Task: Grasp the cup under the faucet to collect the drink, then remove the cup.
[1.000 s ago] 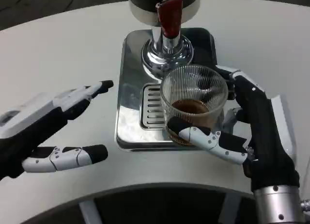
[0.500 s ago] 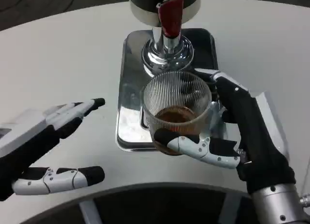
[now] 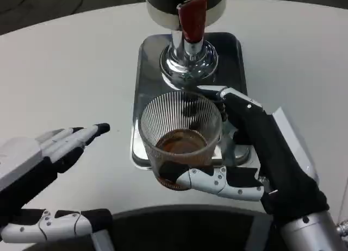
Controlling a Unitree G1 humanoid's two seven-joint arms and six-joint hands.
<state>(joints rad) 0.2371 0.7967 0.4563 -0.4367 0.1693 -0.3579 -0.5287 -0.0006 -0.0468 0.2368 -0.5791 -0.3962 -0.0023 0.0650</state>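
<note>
Holding brown drink, the ribbed clear glass cup [image 3: 181, 138] sits gripped in the right hand [image 3: 255, 161]; left hand [image 3: 41, 172] spread, holding nothing.

Each robot hand, left [image 3: 38, 169] and right [image 3: 261, 158], has black-tipped white fingers and silver forearms.

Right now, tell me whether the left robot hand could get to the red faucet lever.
Probably yes. The left robot hand is open and holds nothing, and bare white table lies between it and the red faucet lever. The right robot hand and its ribbed glass cup sit nearer, off that path.
</note>
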